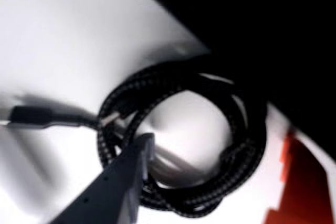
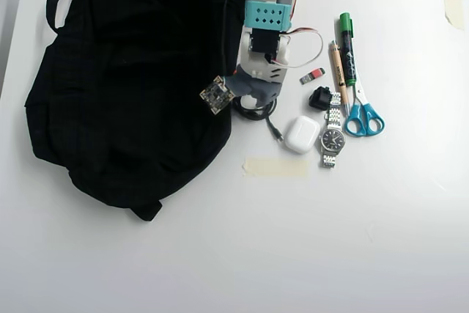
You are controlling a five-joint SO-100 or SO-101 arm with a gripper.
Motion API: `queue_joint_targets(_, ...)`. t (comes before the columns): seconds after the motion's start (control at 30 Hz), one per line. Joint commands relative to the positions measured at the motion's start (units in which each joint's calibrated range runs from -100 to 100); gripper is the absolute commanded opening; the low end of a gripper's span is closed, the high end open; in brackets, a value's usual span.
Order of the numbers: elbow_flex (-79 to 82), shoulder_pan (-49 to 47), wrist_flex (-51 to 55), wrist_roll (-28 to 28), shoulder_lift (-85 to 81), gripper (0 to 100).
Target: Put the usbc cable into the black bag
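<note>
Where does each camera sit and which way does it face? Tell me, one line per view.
Wrist view: rides on the arm, looks down at the coiled usbc cable on the white table; one dark gripper finger shows.
Overhead view: fixed above, looks straight down on the black bag, the arm and the small items.
Shared: the cable, bag edge and table.

Overhead looks straight down; blurry wrist view seemingly close on table (image 2: 220,254).
</note>
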Motion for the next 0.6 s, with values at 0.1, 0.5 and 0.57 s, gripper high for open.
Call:
queue_joint_targets(0.1,-1.2,-0.9,-4.7,-0.7,3.9,29)
queue_joint_targets(0.5,-3.7,-0.8,-1.9,-0.7,3.4,2)
queue_joint_targets(0.57,-5.1,-0.7,-1.3,-0.6,3.0,2)
